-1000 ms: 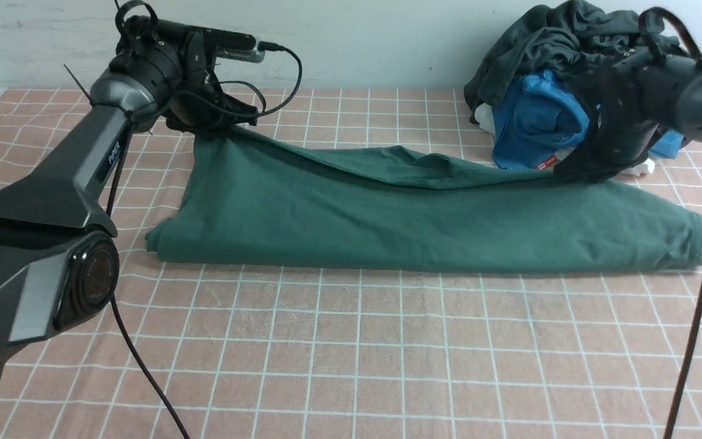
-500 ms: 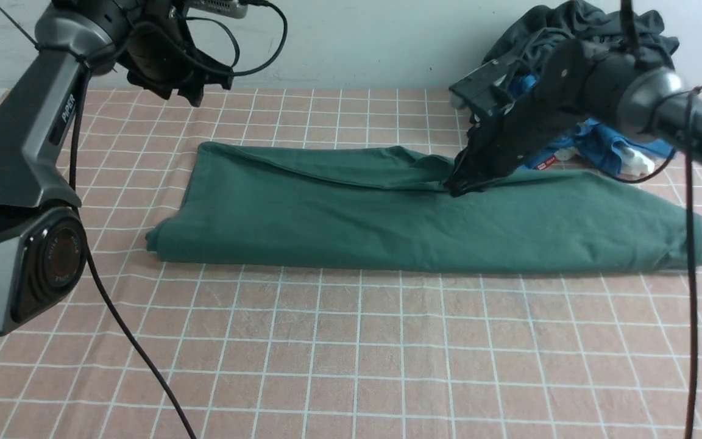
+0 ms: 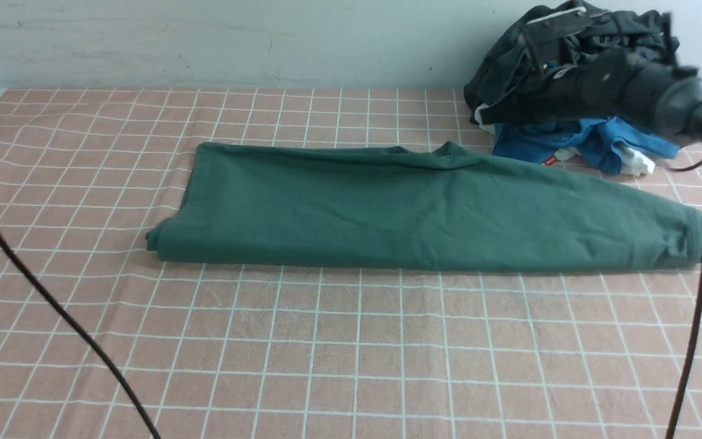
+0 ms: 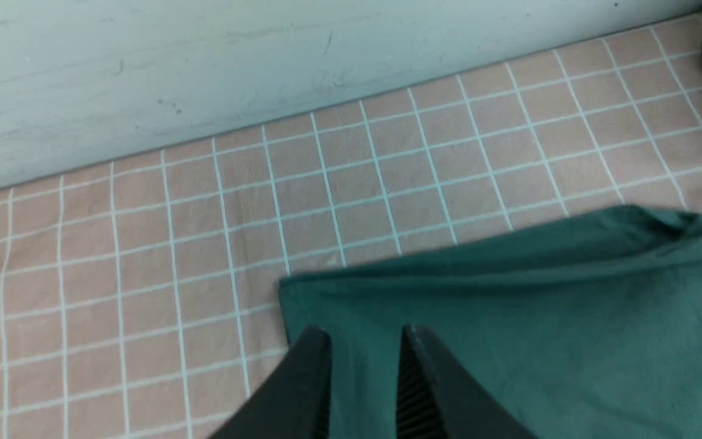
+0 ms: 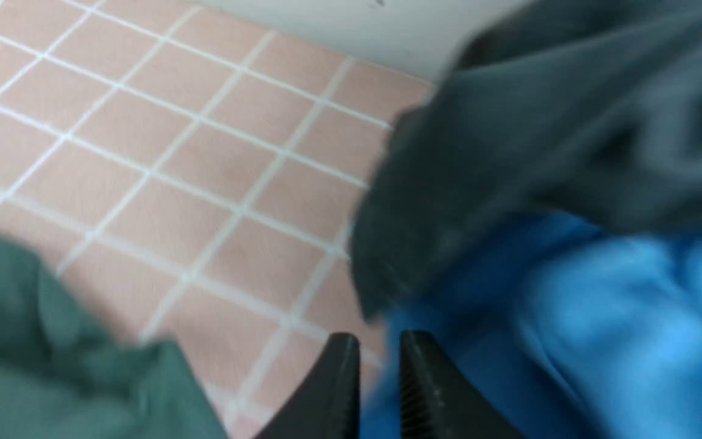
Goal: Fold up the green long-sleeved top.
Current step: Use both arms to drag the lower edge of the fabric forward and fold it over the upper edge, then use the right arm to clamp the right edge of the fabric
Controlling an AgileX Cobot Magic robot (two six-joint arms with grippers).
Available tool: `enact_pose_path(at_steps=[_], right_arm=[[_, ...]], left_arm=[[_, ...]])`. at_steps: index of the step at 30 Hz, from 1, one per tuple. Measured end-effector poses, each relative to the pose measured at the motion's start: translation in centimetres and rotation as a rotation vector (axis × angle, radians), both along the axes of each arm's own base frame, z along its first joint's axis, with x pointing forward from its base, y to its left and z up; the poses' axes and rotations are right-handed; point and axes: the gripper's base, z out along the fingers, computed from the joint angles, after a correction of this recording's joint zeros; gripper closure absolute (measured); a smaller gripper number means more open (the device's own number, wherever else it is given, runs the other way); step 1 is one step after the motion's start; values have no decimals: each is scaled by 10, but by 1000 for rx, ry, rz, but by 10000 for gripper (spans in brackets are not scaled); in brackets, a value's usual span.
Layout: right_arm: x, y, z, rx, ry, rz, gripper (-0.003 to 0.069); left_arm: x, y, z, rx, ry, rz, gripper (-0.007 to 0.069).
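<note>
**Lining up on a band of cloth that runs side to side**

The green long-sleeved top (image 3: pixel 412 213) lies mid-surface, folded into one long flat band. Its long axis runs left to right across the robot's front. The squared body end is on the robot's left. The sleeve end tapers to a ribbed cuff on the right.

Left end effector (image 4: pixel 363 332): jaws a little apart, nothing between them. It is raised high, away from the top, with the corner just ahead of the fingertips in the left wrist view. Only a cable shows on that side of the front view.

Right end effector (image 5: pixel 378 338): narrow gap between the jaws, holding nothing. The wrist picture is blurred. It sits off the band, past its far edge, at the rim of the pile where the blue garment (image 3: pixel 601 137) lies under the dark grey garment (image 3: pixel 570 36). A bit of green fabric shows off to one side of its view. The cuff end is well apart from it, toward the robot.

Judgement: the right arm is the nearer one; the left is high up and away from the cloth. The next fold probably shortens the band along its long axis, one end carried toward the other. For that, the right arm must first come off the pile and back to the sleeve end. Bare surface (image 3: pixel 326 341) lies open on the near side.
</note>
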Motion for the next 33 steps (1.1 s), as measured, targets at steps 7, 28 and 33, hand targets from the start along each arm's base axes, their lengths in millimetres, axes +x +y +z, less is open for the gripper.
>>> enact_pose_path(at_steps=[7,28,33], right_arm=[[-70,-88,77,41,403,-134,382],[-114,-167,-61,206,694,-459,255],[-111,-157,-64,219,703,-436,477]], left_arm=[[-108,6,-26,-27,147,-49,472],[-293,38,-133,14,79,-15,615],[-293,38,-140,25,101,-15,615]])
